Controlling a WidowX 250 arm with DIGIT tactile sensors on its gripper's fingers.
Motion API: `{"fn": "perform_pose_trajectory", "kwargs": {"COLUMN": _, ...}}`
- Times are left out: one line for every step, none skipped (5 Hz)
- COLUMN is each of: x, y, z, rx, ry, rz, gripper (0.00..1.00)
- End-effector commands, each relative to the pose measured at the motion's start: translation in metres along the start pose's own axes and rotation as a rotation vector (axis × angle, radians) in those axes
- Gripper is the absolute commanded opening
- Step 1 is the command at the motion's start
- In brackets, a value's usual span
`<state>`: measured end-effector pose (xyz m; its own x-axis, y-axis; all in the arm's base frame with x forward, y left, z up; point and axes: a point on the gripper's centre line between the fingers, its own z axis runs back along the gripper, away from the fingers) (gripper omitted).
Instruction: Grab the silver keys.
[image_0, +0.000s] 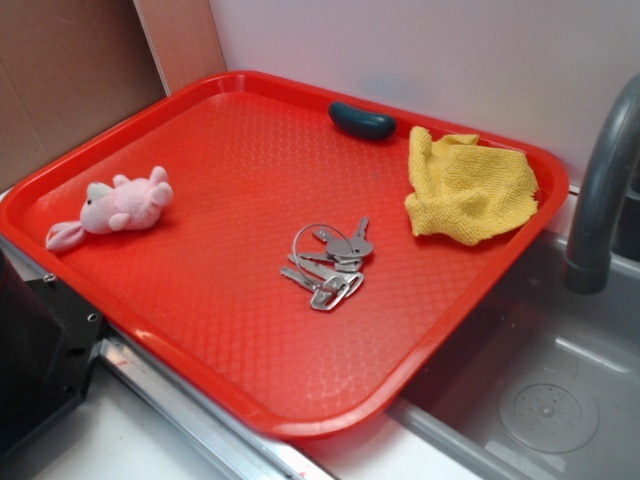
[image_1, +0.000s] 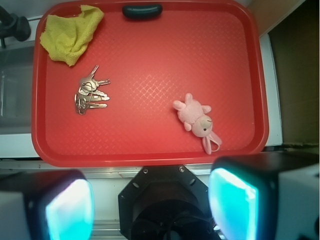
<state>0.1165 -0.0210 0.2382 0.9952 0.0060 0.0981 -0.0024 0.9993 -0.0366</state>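
Keys (image_1: 89, 95) lie on tray (image_1: 150, 150), far from raised end effector (image_1: 150, 205).

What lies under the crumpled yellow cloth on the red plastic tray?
The crumpled yellow cloth rests on the red plastic tray, near one corner. Only bare tray shows around it; anything beneath its folds is covered and cannot be seen.

A red tray (image_0: 200, 330) carries four things. The silver keys (image_0: 330, 263) lie near its middle and a pink plush toy (image_0: 115, 207) by the near long edge. A yellow cloth (image_0: 467, 187) fills a far corner, with a dark oblong object (image_0: 361, 121) just beside it along the far edge.
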Motion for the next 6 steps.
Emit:
{"fn": "perform_pose_trajectory", "kwargs": {"x": 0.0, "y": 0.0, "z": 0.0, "rx": 0.0, "ry": 0.0, "rz": 0.0, "gripper": 1.0}}
{"fn": "perform_pose_trajectory", "kwargs": {"x": 0.008, "y": 0.006, "z": -0.051, "rx": -0.044, "ry": -0.002, "rz": 0.134, "gripper": 1.0}}
{"fn": "perform_pose_trajectory", "kwargs": {"x": 0.042, "y": -0.016, "z": -0.096, "rx": -0.221, "ry": -0.093, "rz": 0.126, "gripper": 1.0}}
{"fn": "perform_pose_trajectory", "kwargs": {"x": 0.071, "y": -0.039, "z": -0.13, "rx": -0.267, "ry": -0.147, "rz": 0.131, "gripper": 1.0}}
{"fn": "perform_pose_trajectory", "kwargs": {"x": 0.087, "y": -0.06, "z": -0.163, "rx": -0.226, "ry": -0.125, "rz": 0.098, "gripper": 1.0}}
{"fn": "perform_pose_trajectory", "kwargs": {"x": 0.08, "y": -0.078, "z": -0.193, "rx": -0.214, "ry": -0.045, "rz": 0.081, "gripper": 1.0}}
